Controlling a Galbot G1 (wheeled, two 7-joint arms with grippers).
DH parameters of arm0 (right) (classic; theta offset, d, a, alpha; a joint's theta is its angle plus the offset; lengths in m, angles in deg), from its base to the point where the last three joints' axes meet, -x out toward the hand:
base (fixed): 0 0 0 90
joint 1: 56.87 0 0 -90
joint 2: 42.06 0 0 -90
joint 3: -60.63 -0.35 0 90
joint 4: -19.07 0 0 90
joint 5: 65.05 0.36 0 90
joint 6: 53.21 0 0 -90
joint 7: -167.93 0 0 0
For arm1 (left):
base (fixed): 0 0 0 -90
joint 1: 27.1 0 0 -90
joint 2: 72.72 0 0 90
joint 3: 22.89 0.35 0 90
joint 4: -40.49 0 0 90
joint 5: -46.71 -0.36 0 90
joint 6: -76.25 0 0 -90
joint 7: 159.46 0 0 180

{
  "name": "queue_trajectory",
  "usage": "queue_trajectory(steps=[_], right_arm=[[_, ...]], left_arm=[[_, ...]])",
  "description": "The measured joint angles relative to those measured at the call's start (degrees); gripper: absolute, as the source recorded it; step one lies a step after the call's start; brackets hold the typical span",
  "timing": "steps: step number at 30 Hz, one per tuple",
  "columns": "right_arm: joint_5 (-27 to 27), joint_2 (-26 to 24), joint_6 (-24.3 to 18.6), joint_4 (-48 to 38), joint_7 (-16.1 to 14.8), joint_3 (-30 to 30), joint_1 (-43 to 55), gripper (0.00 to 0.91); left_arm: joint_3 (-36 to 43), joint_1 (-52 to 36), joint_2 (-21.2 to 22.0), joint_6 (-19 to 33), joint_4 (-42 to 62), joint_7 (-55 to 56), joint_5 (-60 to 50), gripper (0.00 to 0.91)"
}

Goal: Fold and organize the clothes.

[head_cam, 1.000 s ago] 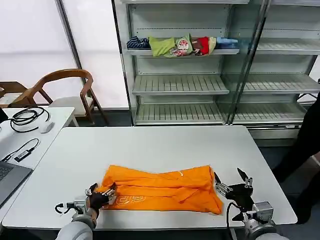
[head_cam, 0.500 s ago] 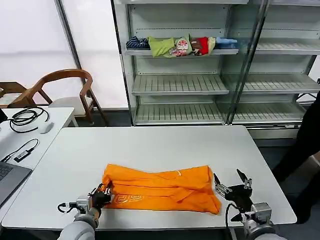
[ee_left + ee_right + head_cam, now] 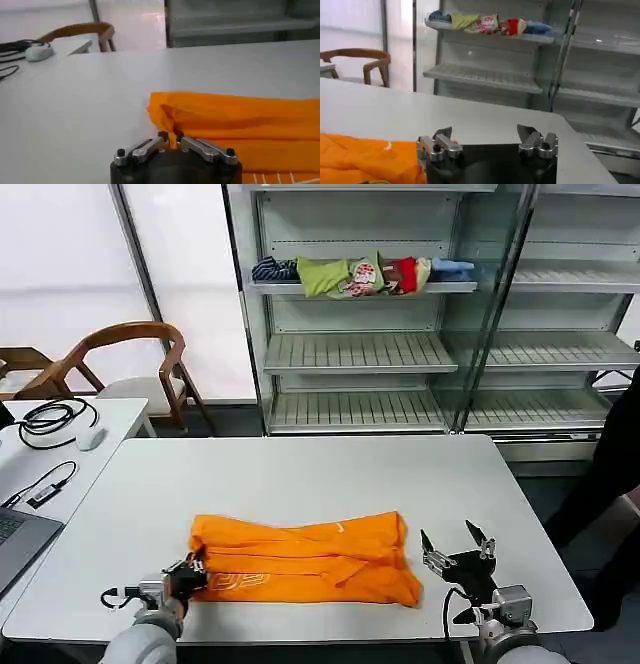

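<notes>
Left gripper (image 3: 171, 143) pinches the orange T-shirt (image 3: 300, 559) at its left edge; right gripper (image 3: 455, 546) spread wide, empty, just beside its right end.

White lettering on orange T-shirt (image 3: 300, 560) lower left: too small to read, cut by bottom edge in left wrist view. Laptop (image 3: 18, 544) cropped at left edge.

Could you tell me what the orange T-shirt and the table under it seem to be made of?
The orange T-shirt looks like soft matte knit fabric, probably cotton: it creases and bunches in loose folds. The table appears to be smooth white laminate or painted board, with a faint sheen; its core is not visible.
</notes>
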Motion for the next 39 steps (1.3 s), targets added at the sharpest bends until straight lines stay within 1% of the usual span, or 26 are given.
queue_trajectory(steps=[9,11,13,17,19,23,26,29,39], right_arm=[[0.1,-0.4,-0.2,-0.8,-0.3,0.6,1.7,0.907],[0.1,-0.5,-0.3,-0.7,-0.3,0.5,1.7,0.907],[0.1,-0.5,-0.4,-0.7,-0.3,0.4,1.7,0.907],[0.1,-0.7,-0.4,-0.3,-0.2,-0.1,1.2,0.907],[0.0,-0.7,-0.4,0.0,-0.2,-0.4,0.9,0.907],[0.0,-0.7,-0.3,0.5,-0.1,-1.1,0.2,0.907],[0.0,-0.8,-0.1,1.0,0.1,-1.8,-0.4,0.907],[-0.1,-0.9,0.1,1.4,0.2,-2.5,-0.9,0.907],[-0.1,-0.6,0.8,2.6,0.7,-4.7,-2.3,0.907]], left_arm=[[-7.3,1.9,-3.2,-1.4,-0.2,1.8,0.1,0.02],[-8.1,1.9,-3.4,-1.5,-0.8,1.8,0.1,0.01],[-8.6,1.9,-3.4,-1.4,-1.6,1.8,-0.1,0.02],[-8.6,2.1,-2.5,-1.0,-4.6,1.3,-1.3,0.02],[-8.0,2.4,-1.7,-0.7,-6.3,0.5,-2.6,0.01],[-5.8,2.6,0.0,-0.1,-9.4,-1.0,-5.3,0.02],[-3.6,2.3,1.3,0.1,-11.6,-2.2,-6.6,0.01],[-1.0,1.7,2.6,0.1,-13.5,-3.4,-7.3,0.02],[7.3,-1.7,6.4,-0.8,-15.4,-6.4,-6.7,0.02]])
